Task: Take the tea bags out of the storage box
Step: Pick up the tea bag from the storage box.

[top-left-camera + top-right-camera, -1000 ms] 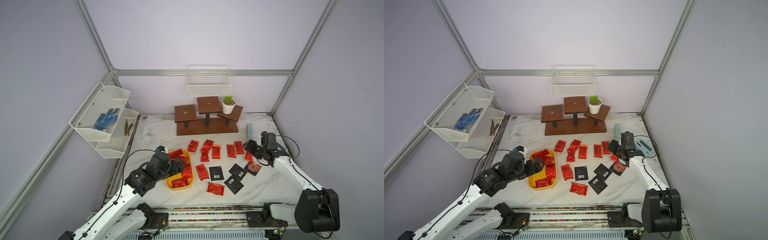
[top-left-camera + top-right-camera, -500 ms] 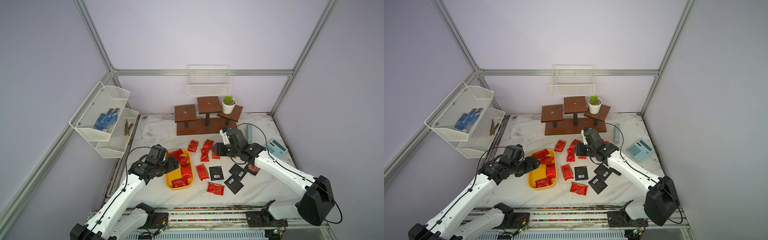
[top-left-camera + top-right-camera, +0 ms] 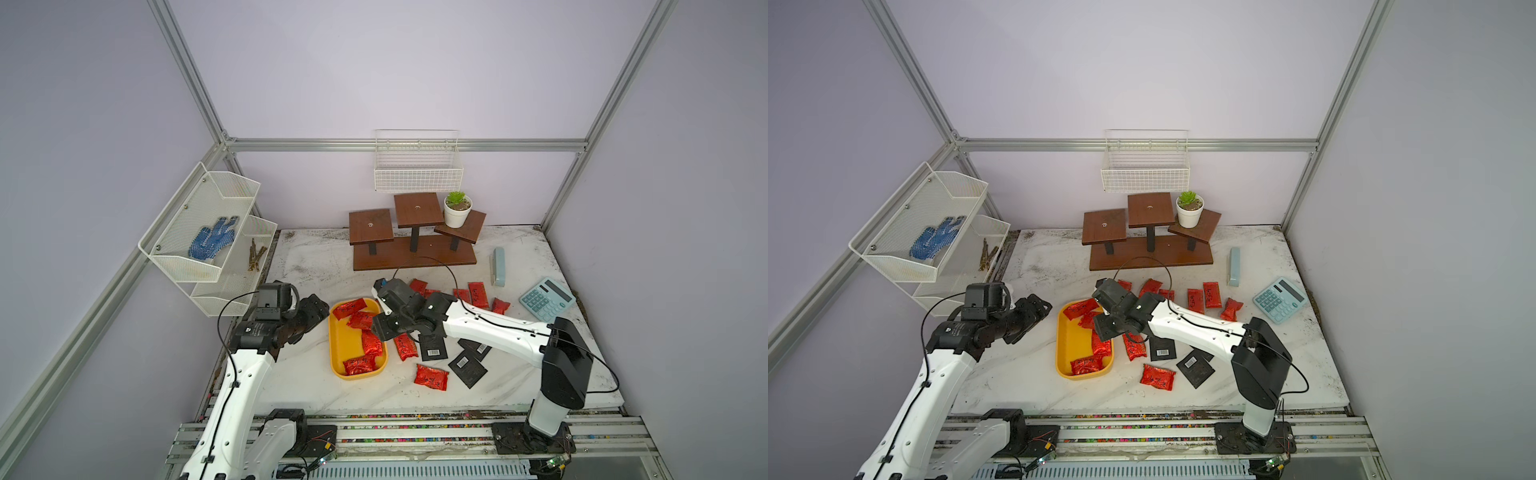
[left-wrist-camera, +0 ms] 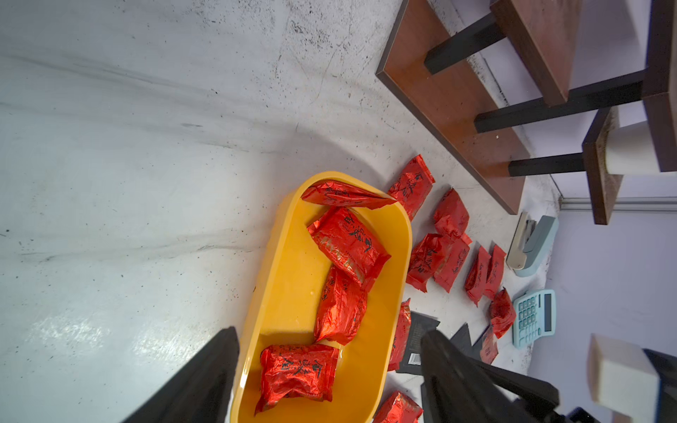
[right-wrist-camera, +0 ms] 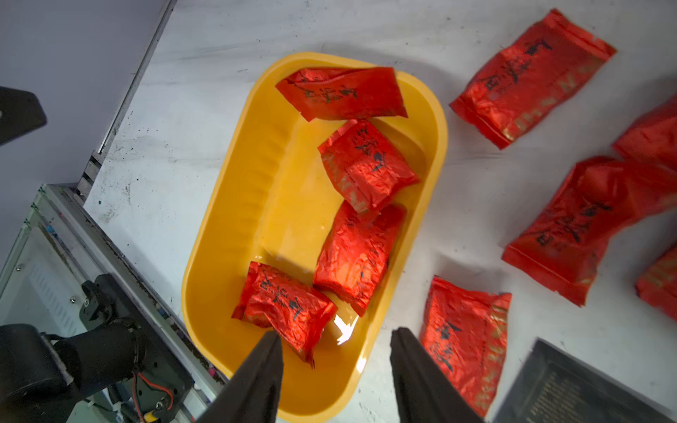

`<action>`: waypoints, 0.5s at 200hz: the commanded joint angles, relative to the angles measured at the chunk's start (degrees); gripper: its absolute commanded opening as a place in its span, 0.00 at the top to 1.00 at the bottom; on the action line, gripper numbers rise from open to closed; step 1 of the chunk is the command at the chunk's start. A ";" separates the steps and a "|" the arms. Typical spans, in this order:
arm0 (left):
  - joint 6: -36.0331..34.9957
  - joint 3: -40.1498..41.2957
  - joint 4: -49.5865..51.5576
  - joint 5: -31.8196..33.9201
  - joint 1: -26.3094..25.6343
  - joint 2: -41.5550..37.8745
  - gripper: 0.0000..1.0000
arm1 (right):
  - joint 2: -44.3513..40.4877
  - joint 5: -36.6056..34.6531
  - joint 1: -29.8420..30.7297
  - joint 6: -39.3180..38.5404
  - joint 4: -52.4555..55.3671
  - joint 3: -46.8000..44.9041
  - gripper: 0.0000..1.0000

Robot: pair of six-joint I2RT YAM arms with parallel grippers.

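My left jaws and right jaws: apart, empty. 4 red foil tea bags [image 5: 357, 256] sit in the shallow yellow plastic storage box [image 5: 256, 183]; right jaws hang across its wall, so I might clamp plastic.

Left end effector [image 3: 321, 309] juts forward off a bent arm, jaws wide, empty; right end effector [image 5: 335, 333] reaches across, tipped down, jaws parted, empty.

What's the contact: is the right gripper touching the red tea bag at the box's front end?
Cannot tell. In the right wrist view one fingertip of the right gripper borders the tea bag's edge, but no view shows their heights.
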State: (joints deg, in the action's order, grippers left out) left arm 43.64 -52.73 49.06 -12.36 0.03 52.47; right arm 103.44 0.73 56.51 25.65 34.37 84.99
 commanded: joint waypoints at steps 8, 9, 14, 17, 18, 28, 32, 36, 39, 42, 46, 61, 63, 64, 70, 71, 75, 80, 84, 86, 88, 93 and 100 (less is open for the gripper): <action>-1.36 -0.28 0.77 -4.62 1.43 -2.88 0.19 | 8.22 -6.38 2.09 -3.70 5.38 10.41 0.45; -1.36 -0.23 0.77 -4.65 1.45 -2.93 0.19 | 8.60 -6.63 2.19 -3.87 5.59 10.79 0.45; -1.27 0.09 0.85 -4.79 1.57 -3.52 0.19 | 10.14 -7.79 2.77 -4.65 6.79 12.44 0.45; -1.27 0.23 0.91 -4.86 1.61 -3.90 0.18 | 11.26 -8.40 3.07 -5.17 7.28 13.53 0.45; -1.27 0.29 0.93 -4.91 1.62 -3.97 0.19 | 11.61 -8.70 3.16 -5.35 7.55 13.84 0.45; -1.11 0.53 1.41 -4.94 1.85 -5.13 0.18 | 14.62 -10.89 4.19 -7.50 9.31 16.78 0.43; -0.98 0.61 1.62 -4.84 1.96 -5.67 0.18 | 15.75 -12.21 4.54 -8.39 10.03 17.64 0.43; -0.93 0.59 1.92 -4.84 2.12 -6.28 0.18 | 16.86 -13.49 4.90 -9.26 10.71 18.81 0.42; -0.85 0.53 2.12 -4.82 2.16 -6.67 0.18 | 17.66 -14.49 5.13 -9.67 11.16 19.54 0.41; -0.76 0.52 2.33 -4.76 2.22 -7.15 0.18 | 18.51 -15.35 5.28 -10.15 11.79 20.24 0.40; -0.59 0.37 2.66 -4.77 2.38 -7.64 0.18 | 19.39 -16.78 5.44 -10.65 12.54 21.13 0.39; 0.45 -0.53 4.15 -4.36 2.74 -10.17 0.18 | 22.59 -20.34 5.58 -12.51 13.91 23.82 0.36; 0.59 -0.71 4.41 -4.30 2.70 -10.54 0.18 | 22.99 -20.71 5.61 -12.72 14.09 24.15 0.36; 0.75 -0.80 4.53 -4.23 2.70 -10.76 0.18 | 23.19 -20.87 5.62 -12.86 14.16 24.29 0.36; 1.30 -1.41 5.22 -3.70 2.75 -11.80 0.18 | 24.09 -21.84 5.60 -13.64 14.55 25.25 0.29; 1.37 -1.54 5.37 -3.62 2.76 -12.01 0.18 | 24.27 -21.96 5.61 -13.75 14.57 25.37 0.28; 1.66 -1.99 5.92 -3.10 2.78 -12.65 0.17 | 24.93 -22.39 5.56 -14.22 14.62 25.85 0.27; 2.09 -2.55 6.53 -2.51 2.78 -13.56 0.17 | 25.55 -22.59 5.55 -14.87 14.53 26.39 0.26; 2.30 -3.05 7.06 -1.97 2.78 -14.19 0.16 | 26.17 -22.73 5.55 -15.27 14.50 27.01 0.25; 2.50 -3.32 7.45 -1.75 2.78 -14.47 0.16 | 26.39 -22.78 5.54 -15.34 14.50 27.30 0.25; 2.66 -3.53 7.69 -1.54 2.82 -14.80 0.16 | 26.71 -22.94 5.56 -15.60 14.45 27.52 0.25; 2.97 -4.21 8.39 -1.09 2.78 -15.44 0.15 | 27.31 -23.12 5.56 -15.83 14.48 28.20 0.23; 3.41 -5.05 9.25 -0.59 2.85 -16.12 0.14 | 28.23 -23.44 5.55 -16.13 14.27 29.20 0.22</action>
State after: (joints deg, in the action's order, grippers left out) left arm 45.10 -53.58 55.37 -15.22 2.39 39.13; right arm 129.86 -17.54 62.22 13.04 46.35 110.30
